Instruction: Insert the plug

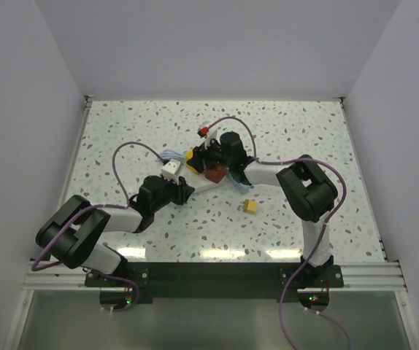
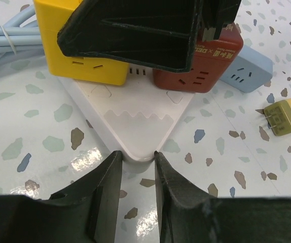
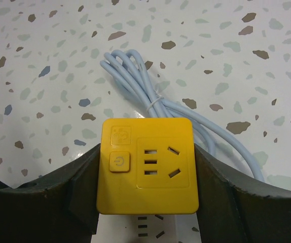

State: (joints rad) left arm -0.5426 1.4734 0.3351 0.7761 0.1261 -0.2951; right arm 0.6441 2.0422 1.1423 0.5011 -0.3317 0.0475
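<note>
Bright even light, soft shadows, glare on table, sharp focus

Left wrist: right fingers hide tops of yellow cube, red cube. Right wrist: white strip cropped at bottom.

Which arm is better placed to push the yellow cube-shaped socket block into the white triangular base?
Right. The right gripper clamps the yellow cube-shaped socket block by two opposite sides, directly over the white triangular base. The left gripper sits low at that base's near corner, likely only steadying it.
</note>
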